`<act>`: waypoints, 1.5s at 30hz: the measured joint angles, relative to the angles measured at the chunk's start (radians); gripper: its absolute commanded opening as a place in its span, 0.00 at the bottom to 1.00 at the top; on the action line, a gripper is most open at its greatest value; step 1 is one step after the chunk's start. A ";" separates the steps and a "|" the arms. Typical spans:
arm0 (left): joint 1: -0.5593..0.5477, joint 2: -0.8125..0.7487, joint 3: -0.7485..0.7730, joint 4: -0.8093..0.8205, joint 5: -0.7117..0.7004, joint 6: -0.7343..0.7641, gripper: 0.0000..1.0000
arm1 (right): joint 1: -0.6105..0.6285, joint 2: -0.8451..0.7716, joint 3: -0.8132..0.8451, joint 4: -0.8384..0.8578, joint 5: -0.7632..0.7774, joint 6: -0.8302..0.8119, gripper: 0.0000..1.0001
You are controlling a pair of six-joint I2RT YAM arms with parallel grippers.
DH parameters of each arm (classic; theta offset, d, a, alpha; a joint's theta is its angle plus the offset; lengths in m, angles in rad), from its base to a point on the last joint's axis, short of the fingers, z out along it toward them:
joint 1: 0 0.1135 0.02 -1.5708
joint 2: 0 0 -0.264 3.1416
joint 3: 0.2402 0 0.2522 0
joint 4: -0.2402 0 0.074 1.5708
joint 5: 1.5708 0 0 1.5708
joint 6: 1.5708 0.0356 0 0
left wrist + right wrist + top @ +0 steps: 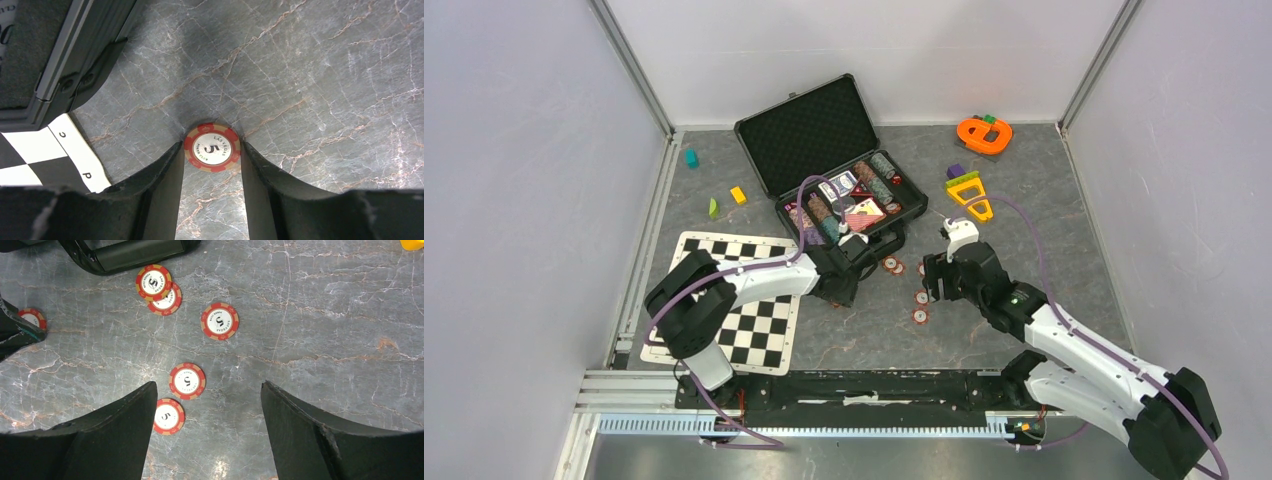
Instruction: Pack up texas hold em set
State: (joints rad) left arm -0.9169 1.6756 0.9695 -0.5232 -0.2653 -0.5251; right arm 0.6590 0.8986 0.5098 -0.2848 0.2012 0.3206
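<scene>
1. The left gripper (211,146) is pinching a round red-and-white poker chip (212,148) lying flat on the grey marbled surface (325,75).
2. The right gripper (209,386) is hanging wide open over loose matching chips (187,381) lying between and ahead of its fingers.
3. The open black foam-lined briefcase (809,135) is sitting just beyond both.

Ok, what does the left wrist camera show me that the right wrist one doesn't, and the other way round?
Only left wrist: the checkered mat corner, and a clear look at one poker chip squeezed by its edges in the left gripper. Only right wrist: five loose chips on the table below the open right gripper, plus a yellow toy edge. Both: the grey marbled table, the black briefcase, and probably that same gripped chip, at the right view's left edge.
</scene>
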 measured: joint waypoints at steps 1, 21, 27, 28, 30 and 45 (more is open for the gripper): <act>0.000 0.001 0.000 0.000 0.000 -0.001 0.49 | 0.000 0.000 0.000 -0.002 -0.002 -0.001 0.81; 0.000 0.010 0.013 -0.013 0.004 -0.010 0.39 | 0.000 0.061 0.120 -0.062 -0.019 -0.003 0.80; -0.009 0.010 0.013 -0.013 -0.003 -0.013 0.38 | 0.000 0.116 0.140 -0.051 -0.026 0.027 0.79; -0.010 0.010 0.011 -0.013 -0.005 -0.013 0.38 | 0.000 0.116 0.134 -0.039 -0.027 0.037 0.79; -0.013 0.003 0.003 -0.005 -0.008 -0.014 0.38 | 0.000 0.116 0.119 -0.016 -0.033 0.055 0.79; -0.062 -0.020 -0.023 0.024 -0.027 -0.012 0.35 | 0.000 0.116 0.109 -0.021 -0.075 0.072 0.79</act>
State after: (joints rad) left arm -0.9787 1.6558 0.9466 -0.4988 -0.2924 -0.5373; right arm 0.6590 1.0149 0.6193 -0.3058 0.1265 0.3927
